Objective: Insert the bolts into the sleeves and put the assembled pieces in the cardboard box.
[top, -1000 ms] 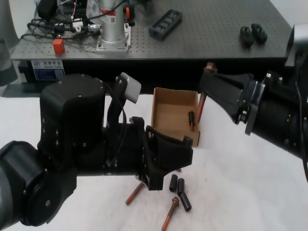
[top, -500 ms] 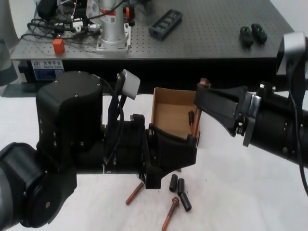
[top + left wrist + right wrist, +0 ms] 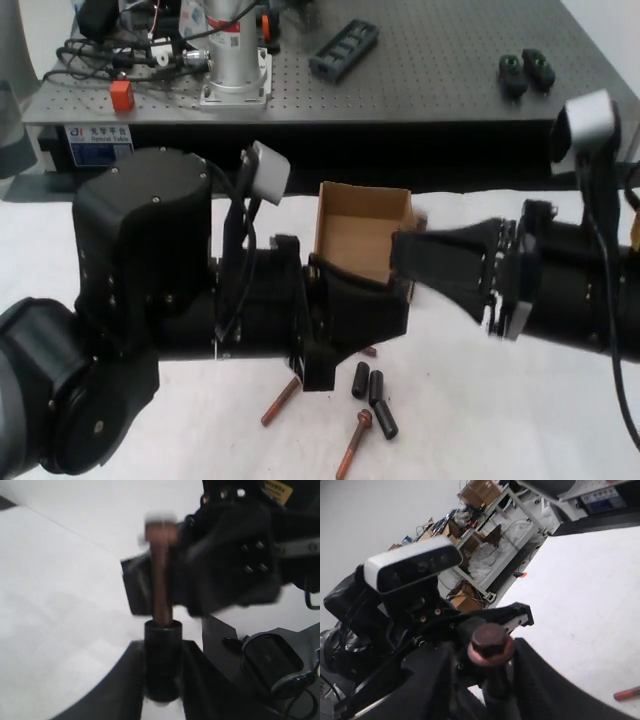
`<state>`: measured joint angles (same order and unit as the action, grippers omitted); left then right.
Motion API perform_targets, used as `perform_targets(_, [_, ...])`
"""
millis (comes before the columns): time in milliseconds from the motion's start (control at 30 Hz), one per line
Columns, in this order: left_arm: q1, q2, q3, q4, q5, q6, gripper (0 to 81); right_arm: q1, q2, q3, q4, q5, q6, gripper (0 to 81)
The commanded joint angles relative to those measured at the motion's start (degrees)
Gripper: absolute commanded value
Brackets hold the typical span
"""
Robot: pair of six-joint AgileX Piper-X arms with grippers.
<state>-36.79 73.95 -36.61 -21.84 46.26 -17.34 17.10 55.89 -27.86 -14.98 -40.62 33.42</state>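
Leftward and lower than a moment before, the right gripper (image 3: 404,258) had swung in across the front of the cardboard box (image 3: 350,230) to meet the left gripper (image 3: 385,300). It was clamped on a copper-coloured bolt (image 3: 160,580), held upright with its lower end at the mouth of a black sleeve (image 3: 162,665). The left gripper was closed around that sleeve. Nearer the camera on the white cloth (image 3: 500,420) lay three loose bolts (image 3: 281,400) (image 3: 354,447), with three loose sleeves (image 3: 360,380) (image 3: 376,386) (image 3: 386,420) close together beside them.
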Motion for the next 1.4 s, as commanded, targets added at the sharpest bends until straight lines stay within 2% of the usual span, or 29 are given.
perform_targets(0, [0.09, -0.81, -0.67, -3.23, -2.67, 2.07, 0.7, 0.00, -0.04, -0.26, 0.16, -1.29, -0.35, 39.7])
perform_targets(67, [0.09, -0.81, -0.67, -5.11, -6.85, 3.90, 0.7, -2.01, -0.79, -0.26, 0.97, -1.68, -1.78, 34.4])
perform_targets(200, [0.87, 2.24, -3.91, -6.13, -23.77, -1.28, 0.7, -9.61, -5.16, -0.26, 10.92, -5.11, -3.13, 33.0])
perform_targets(333, [3.02, 13.45, -16.70, 1.82, -28.54, -8.46, 0.7, -16.79, -10.85, -0.26, 26.52, -3.53, -10.25, 33.0])
perform_targets(467, [3.49, 29.40, -37.55, 22.54, -32.44, -8.31, 0.7, -19.91, -13.30, -0.26, 41.46, 6.87, -18.20, 33.0])
perform_targets(600, [3.49, 45.39, -59.08, 41.27, -32.31, -5.74, 0.7, -19.80, -12.81, -0.26, 48.57, 15.99, -22.42, 33.0])
perform_targets(733, [3.49, 57.39, -75.67, 51.81, -31.66, -5.72, 0.7, -19.62, -11.26, -0.26, 50.53, 19.25, -22.80, 33.0])
perform_targets(867, [3.49, 65.01, -85.79, 60.12, -29.12, -6.10, 1.3, -19.62, -8.49, -0.26, 51.02, 19.51, -22.80, 33.0])
perform_targets(933, [3.49, 66.32, -87.48, 62.06, -29.13, -6.08, 6.4, -19.62, -6.60, -0.26, 50.50, 19.51, -22.80, 33.0])
perform_targets(1067, [3.64, 66.41, -87.31, 62.08, -29.37, -6.14, 21.9, -19.18, -1.61, -1.12, 50.06, 19.51, -25.52, 33.0])
perform_targets(1167, [4.00, 65.45, -87.31, 62.88, -28.79, -6.14, 29.0, -16.53, 3.97, -3.88, 50.05, 20.59, -26.98, 33.0])
perform_targets(1267, [4.63, 61.03, -87.31, 68.55, -32.22, -2.48, 27.0, -11.94, 10.41, -8.31, 48.91, 21.93, -27.66, 32.9])
perform_targets(1367, [5.06, 55.39, -86.63, 74.75, -43.44, 4.98, 23.5, -7.09, 17.31, -13.86, 46.76, 26.43, -32.23, 32.9])
